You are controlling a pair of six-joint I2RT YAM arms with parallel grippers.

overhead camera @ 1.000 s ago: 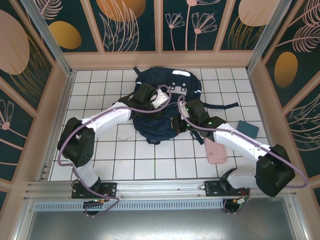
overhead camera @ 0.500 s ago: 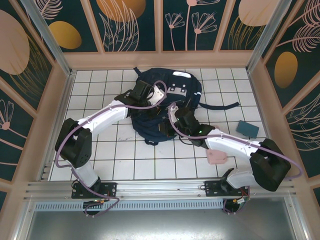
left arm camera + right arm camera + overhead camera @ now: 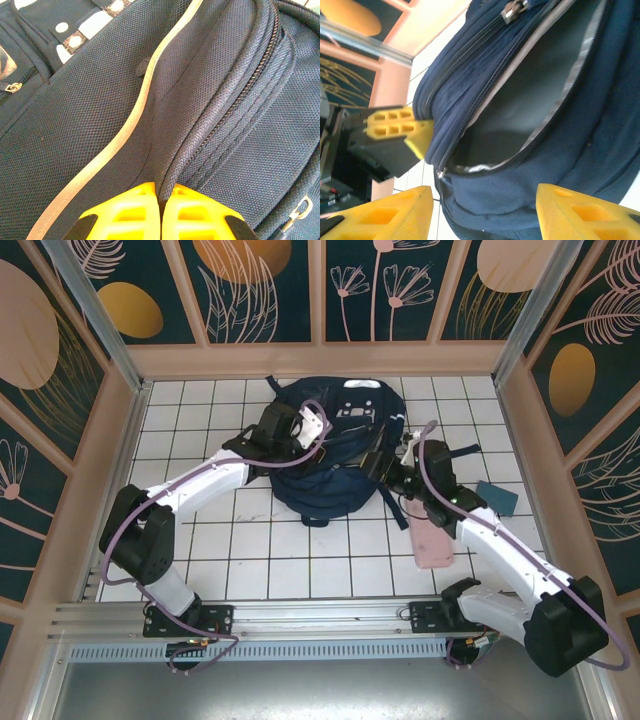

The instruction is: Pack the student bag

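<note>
Overhead, far-centre on the tabletop [image 3: 250, 560], the large navy-blue, white-striped fabric student bag [image 3: 330, 485] lies between left hand [image 3: 322, 440] and right hand [image 3: 378, 462]. Left wrist: fingers [image 3: 125, 212] clamped on its fold. Right wrist: fingers [image 3: 385, 217] apart before its grey-lined mouth.

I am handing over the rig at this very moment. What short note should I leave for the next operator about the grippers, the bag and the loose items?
Left gripper: shut, pinching a fold of the student bag beside a zipper.
Right gripper: open, empty, facing the bag's open compartment.
Pink case and small dark book: on the table, right of the bag.
Done: compartment unzipped; nothing seen inside.
Left: likely put both items in, then zip up.
</note>
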